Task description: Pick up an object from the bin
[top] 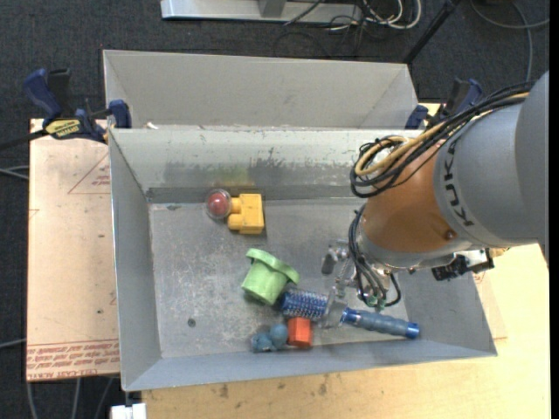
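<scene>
My gripper (341,273) hangs low in the right half of the bin, below the arm's orange cover. Just under it lies a blue brush (377,324), its handle pointing right along the front wall and its dark blue bristle head at the left end, close to the gripper. A light green cup-shaped thing (265,278) lies on its side to the left of the gripper. A small orange block (300,332) sits in front of the brush head.
A grey-blue lump (264,341) lies by the front wall, left of the orange block. A yellow block (247,214) and a pink-red ball (217,203) rest against the back wall at the left. The arm covers the bin's right side.
</scene>
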`<state>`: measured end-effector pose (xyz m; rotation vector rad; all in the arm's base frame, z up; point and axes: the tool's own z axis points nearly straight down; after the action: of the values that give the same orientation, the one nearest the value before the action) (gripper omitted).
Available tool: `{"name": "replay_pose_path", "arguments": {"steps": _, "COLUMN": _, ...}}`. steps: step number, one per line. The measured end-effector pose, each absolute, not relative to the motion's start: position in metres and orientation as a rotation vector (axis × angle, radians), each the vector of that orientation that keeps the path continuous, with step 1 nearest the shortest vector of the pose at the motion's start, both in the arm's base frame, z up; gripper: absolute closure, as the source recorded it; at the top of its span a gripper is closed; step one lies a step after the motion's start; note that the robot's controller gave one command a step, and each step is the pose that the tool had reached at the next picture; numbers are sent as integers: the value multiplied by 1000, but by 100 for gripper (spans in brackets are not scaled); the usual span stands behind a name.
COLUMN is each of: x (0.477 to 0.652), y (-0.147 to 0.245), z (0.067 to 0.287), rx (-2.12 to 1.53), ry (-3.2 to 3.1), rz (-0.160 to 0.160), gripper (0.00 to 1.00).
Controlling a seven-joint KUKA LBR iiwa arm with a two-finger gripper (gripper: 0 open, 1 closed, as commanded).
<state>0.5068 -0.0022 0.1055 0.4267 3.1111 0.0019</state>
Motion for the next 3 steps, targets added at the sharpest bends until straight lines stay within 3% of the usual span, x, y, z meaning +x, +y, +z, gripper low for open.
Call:
{"name": "replay_pose_path", "arguments": {"steps": 1, "x": 512, "y": 2, "z": 69, "rx": 697, "ry": 3066, "rz": 1, "gripper": 0}}
{"name": "replay_pose_path", "arguments": {"steps": 2, "x": 512, "y": 2, "z": 69, "rx": 692, "ry": 3065, "rz": 0, "gripper": 0}}
{"name": "replay_pose_path", "arguments": {"steps": 3, "x": 513, "y": 3, "z": 69, "rx": 691, "ry": 3064, "rz": 0, "gripper": 100}}
